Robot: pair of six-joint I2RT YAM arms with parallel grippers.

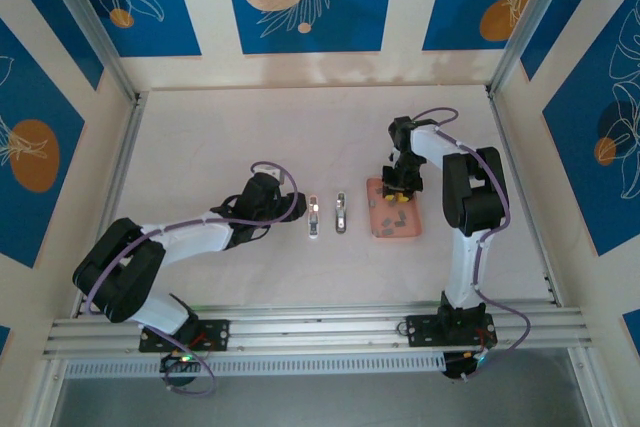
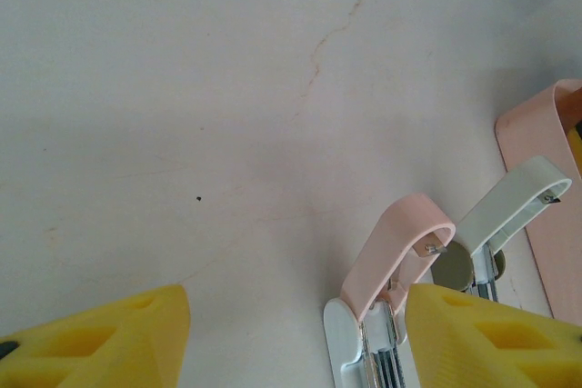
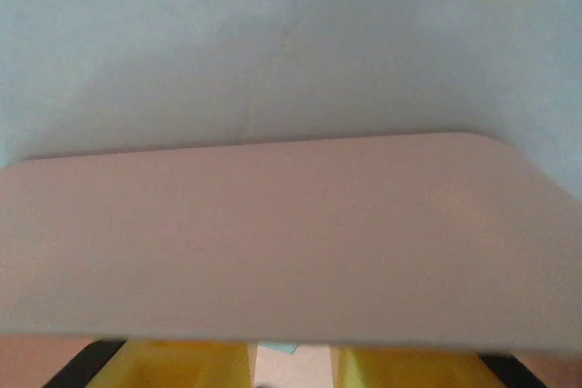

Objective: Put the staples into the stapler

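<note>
Staples (image 1: 400,218) in pink tray (image 1: 376,209) (little grey strips).
Right gripper (image 1: 397,197) hangs over them, I cannot tell its grip; left gripper (image 2: 296,308) spread wide beside stapler (image 2: 400,247).

Staples (image 1: 398,216) — too small (grey specks).

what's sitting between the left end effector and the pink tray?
Two opened staplers, side by side: pink stapler nearer the left end effector, white stapler nearer the tray. Shows in top external and left wrist views.
</note>
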